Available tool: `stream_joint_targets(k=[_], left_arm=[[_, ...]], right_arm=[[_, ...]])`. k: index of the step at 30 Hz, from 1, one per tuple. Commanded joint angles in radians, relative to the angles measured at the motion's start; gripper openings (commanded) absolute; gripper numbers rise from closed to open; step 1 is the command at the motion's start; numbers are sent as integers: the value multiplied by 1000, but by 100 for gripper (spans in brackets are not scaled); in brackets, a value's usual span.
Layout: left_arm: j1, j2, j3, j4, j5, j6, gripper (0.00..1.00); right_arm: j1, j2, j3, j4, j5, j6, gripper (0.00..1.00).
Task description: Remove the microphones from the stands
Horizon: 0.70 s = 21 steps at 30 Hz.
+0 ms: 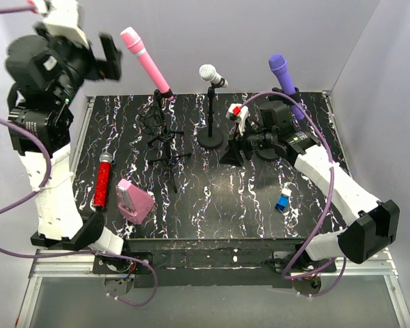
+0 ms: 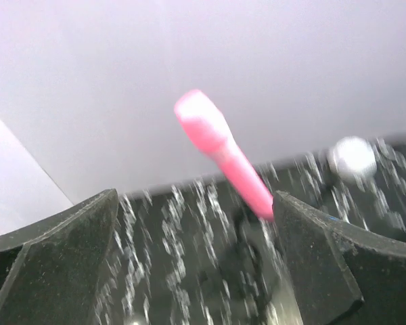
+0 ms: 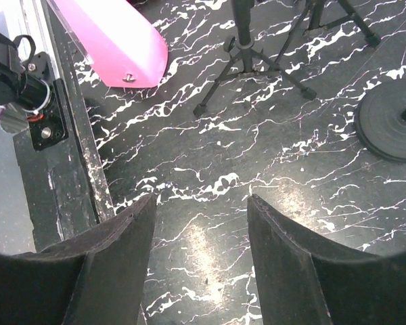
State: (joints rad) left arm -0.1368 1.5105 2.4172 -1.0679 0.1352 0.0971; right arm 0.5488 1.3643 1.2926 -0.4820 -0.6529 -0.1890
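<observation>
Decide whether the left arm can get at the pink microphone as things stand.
Probably yes: its open end effector faces the pink microphone, raised beside it, with nothing between them.

left gripper [image 2: 195, 196] jaws wide apart, nothing between them, dark fingers [image 2: 68, 264] in the bottom-left and bottom-right corners of the view

pink microphone [image 2: 220, 145] sits mid-frame, clear of both fingers, head up-left, body slanting down-right; its lower end is just beside the right finger's tip, can't tell if it touches

dark stand [image 2: 247, 250] under it, blurred, can't make out the clip

black table [image 2: 169, 250] with white streaks, motion-blurred; its far edge meets a plain pale wall [image 2: 122, 81]

silver microphone head [image 2: 352, 157] at right near that far edge, a blurred blob above the right finger
</observation>
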Motion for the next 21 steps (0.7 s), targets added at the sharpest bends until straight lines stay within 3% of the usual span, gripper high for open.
stream_joint_targets(k=[1,5,9,12,15,19,21], left_arm=[[6,106,163,323,-316,-51,98],[6,27,-76,884,-349,-30,98],[6,135,15,1116,-393,-34,98],[6,238,207,1235,-407,-36,98],[6,251,220,1365,-365,-132,98],[6,304,330,1260,-473,-186,98],[6,313,327,1307,-448,-189,98]], right_arm=[[-7,-28,85,-26,-4,37,63],[-6,-31,93,-41,9,77,63],[-12,-39,21,0,53,91,63],[-13,-30,2,-18,55,94,63],[-13,-10,25,-56,41,97,62],[-18,33,79,-99,41,85,62],[-21,61,115,-109,42,77,62]])
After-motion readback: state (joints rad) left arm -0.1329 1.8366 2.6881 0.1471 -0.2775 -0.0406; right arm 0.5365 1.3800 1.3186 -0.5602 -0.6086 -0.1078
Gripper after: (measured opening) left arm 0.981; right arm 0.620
